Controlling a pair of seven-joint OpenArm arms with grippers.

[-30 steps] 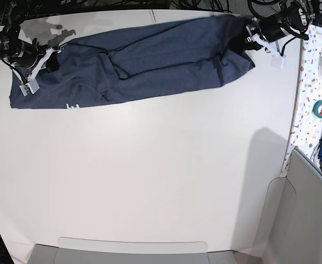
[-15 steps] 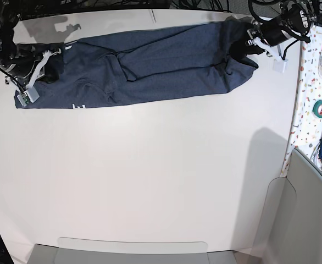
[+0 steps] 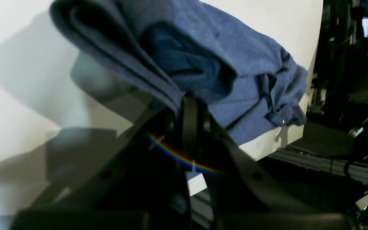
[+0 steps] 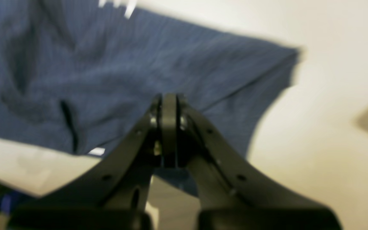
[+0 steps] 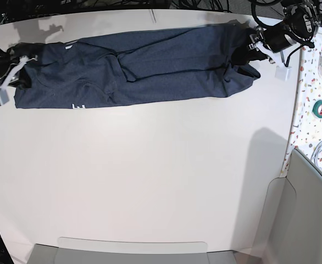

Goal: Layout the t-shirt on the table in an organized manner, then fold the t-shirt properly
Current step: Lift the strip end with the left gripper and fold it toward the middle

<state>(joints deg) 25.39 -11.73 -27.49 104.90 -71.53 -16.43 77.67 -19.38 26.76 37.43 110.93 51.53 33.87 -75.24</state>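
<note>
Along the far edge of the bench (image 5: 150, 181), the left arm's jaws pinch one navy t-shirt (image 5: 139, 66) end; the right arm's jaws move away empty.

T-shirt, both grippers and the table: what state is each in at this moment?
t-shirt: stretched in a long wrinkled band across the far part of the table, folded over itself, only a bit of white lettering showing.
left gripper: shut on the t-shirt, pinching a bunched end.
right gripper: shut but empty, above the t-shirt at its opposite end.
table: white, bare in front of the shirt.
</note>
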